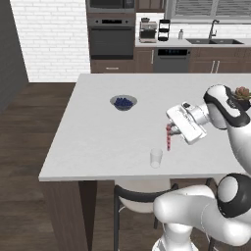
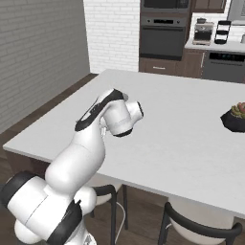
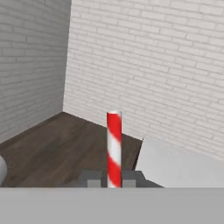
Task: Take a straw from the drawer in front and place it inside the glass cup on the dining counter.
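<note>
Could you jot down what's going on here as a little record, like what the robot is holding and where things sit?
Setting: simulated kitchen, robot at the dining counter
Gripper: shut on the straw
Straw: red with pale stripes, hanging upright above the counter
Glass cup: clear, standing near the counter's front edge, just left of and nearer than the straw
Straw in cup: not yet
Grey bowl: holds blue berries, farther back on the counter
Dark bowl: at the counter's right side

Setting: home kitchen | evidence: wall oven [image 1: 112,41], sink [image 1: 214,41], coffee machine [image 1: 147,30], white island counter [image 1: 98,137], brick wall [image 1: 54,34]
</note>
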You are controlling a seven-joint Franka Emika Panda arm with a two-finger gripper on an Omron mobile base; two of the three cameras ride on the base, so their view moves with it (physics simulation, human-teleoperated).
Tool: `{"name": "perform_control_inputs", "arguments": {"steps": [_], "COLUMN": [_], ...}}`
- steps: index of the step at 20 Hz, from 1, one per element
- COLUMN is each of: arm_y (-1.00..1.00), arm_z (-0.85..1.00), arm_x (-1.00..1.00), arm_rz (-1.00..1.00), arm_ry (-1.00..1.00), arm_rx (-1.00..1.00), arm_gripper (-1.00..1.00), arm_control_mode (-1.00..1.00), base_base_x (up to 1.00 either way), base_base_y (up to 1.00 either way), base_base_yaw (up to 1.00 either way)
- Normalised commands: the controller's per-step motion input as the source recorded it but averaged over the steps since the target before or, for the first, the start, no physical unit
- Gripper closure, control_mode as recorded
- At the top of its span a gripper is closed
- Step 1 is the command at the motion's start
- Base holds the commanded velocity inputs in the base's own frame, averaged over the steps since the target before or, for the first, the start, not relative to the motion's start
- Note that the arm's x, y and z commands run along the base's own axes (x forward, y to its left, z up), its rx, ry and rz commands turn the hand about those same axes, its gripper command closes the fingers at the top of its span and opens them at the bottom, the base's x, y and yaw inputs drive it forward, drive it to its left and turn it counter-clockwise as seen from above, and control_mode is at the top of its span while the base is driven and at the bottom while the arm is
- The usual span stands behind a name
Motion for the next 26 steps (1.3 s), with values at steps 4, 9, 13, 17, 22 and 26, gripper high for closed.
{"name": "perform_control_inputs", "arguments": {"steps": [4, 9, 13, 17, 22, 26], "arm_y": [-0.01, 0.0, 0.01, 0.0, 0.09, 0.09], "arm_z": [0.23, 0.04, -0.27, -0.2, -0.01, -0.02], "arm_x": [0.14, 0.02, 0.04, 0.06, 0.15, 0.15], "arm_rz": [0.06, 0.03, 0.01, 0.0, 0.0, 0.0], "arm_ry": [0.01, 0.01, 0.0, 0.0, 0.0, 0.03], "arm_rx": [0.16, 0.03, 0.0, 0.0, 0.01, 0.0], "arm_gripper": [1.0, 1.0, 1.0, 1.0, 1.0, 1.0], "arm_control_mode": [-1.0, -1.0, -1.0, -1.0, -1.0, -1.0], "base_base_x": [0.0, 0.0, 0.0, 0.0, 0.0, 0.0], "base_base_y": [0.0, 0.0, 0.0, 0.0, 0.0, 0.0], "base_base_yaw": [0.0, 0.0, 0.0, 0.0, 0.0, 0.0]}}
